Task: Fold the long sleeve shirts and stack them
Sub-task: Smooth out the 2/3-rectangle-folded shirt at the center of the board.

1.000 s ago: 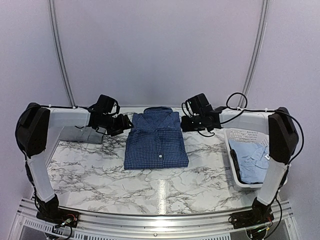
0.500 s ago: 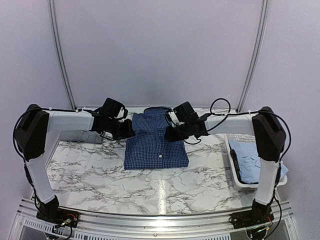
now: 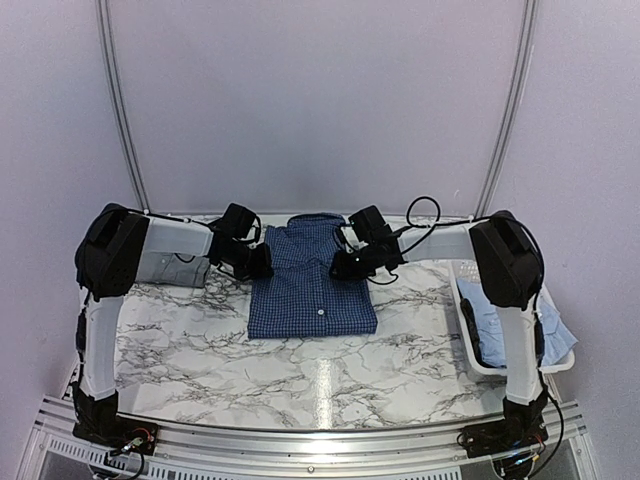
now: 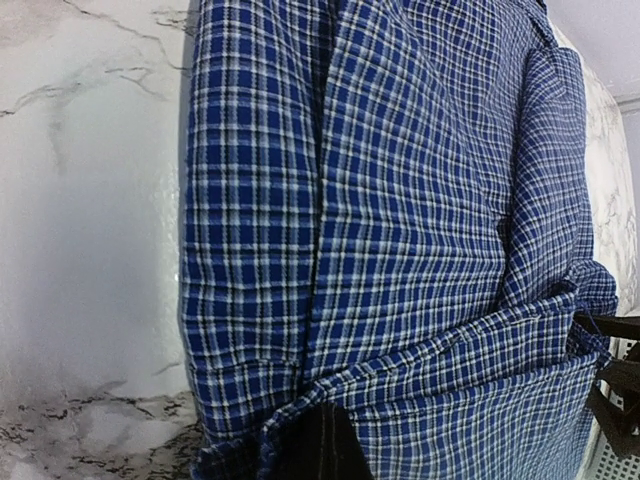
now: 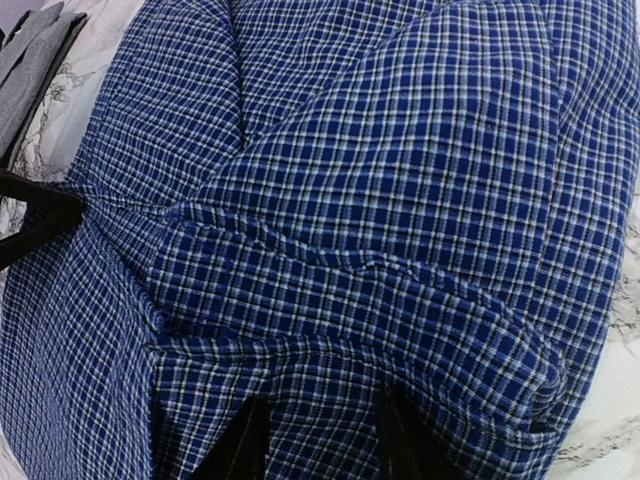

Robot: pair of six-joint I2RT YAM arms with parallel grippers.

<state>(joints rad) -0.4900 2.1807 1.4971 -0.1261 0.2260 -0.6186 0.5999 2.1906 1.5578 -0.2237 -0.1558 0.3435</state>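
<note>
- Left gripper [image 4: 320, 445] is seen pressed shut on the left edge of the dark blue shirt [image 3: 312, 290], near the shoulder. Checked cloth is gathered into puckers around its dark tip.
- Right gripper [image 3: 338, 268] is set at the opposite, right edge of the same shirt, level with the left one. Its fingers [image 5: 245, 440] are held apart, with checked cloth lying between them.
- Folds are drawn across the upper part of the shirt from one gripper towards the other, and a rounded bulge of cloth is raised just beside the right gripper.
- The dark blue shirt is laid folded into a rectangle at the middle of the marble table [image 3: 300, 370], collar at the far side and button front facing up.
- The grey shirt [image 3: 168, 270] is placed folded at the far left of the table, partly hidden under the left arm and apart from the dark blue one.
- The light blue shirt [image 3: 500, 315] is seen crumpled inside the white basket [image 3: 482, 268] at the right edge of the table.
</note>
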